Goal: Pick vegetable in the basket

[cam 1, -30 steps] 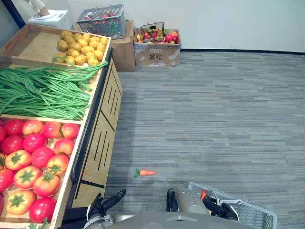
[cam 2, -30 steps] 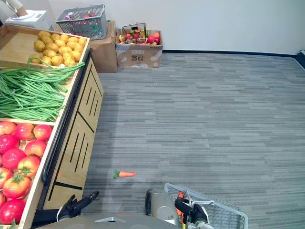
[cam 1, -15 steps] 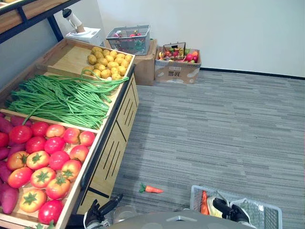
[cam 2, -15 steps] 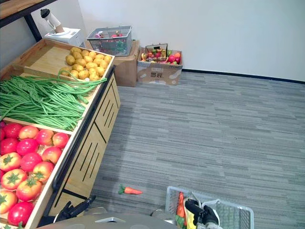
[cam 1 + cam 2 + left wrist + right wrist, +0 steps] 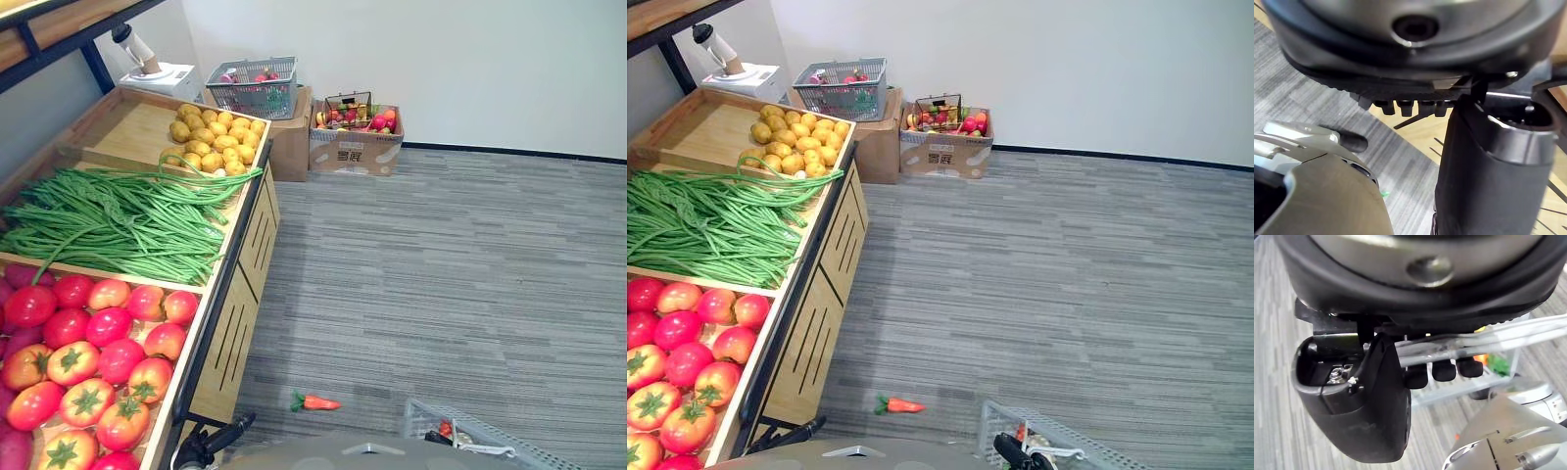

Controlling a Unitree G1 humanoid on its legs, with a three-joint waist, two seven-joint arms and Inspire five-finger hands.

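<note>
A grey plastic basket (image 5: 511, 437) hangs at my lower right with an orange carrot and green things inside. In the right wrist view my right hand (image 5: 1367, 407) has its fingers (image 5: 1443, 370) curled round the basket's pale handle (image 5: 1484, 339). My left hand (image 5: 210, 443) sits low beside the wooden stand, its fingers relaxed and holding nothing. A small carrot (image 5: 315, 401) lies on the grey carpet between the stand and the basket. The stand holds long green beans (image 5: 118, 211), tomatoes (image 5: 98, 333) and potatoes (image 5: 211, 137).
The wooden stand's front edge (image 5: 220, 313) runs along my left. At the far wall stand a cardboard box of toy produce (image 5: 355, 137), a second grey basket (image 5: 253, 86) on a box and a white appliance (image 5: 157, 78). Grey carpet stretches to the right.
The whole picture has shifted, so the camera moved; the basket and both hands now sit lower in view. The carrot still lies on the carpet. My right hand keeps hold of the handle.
</note>
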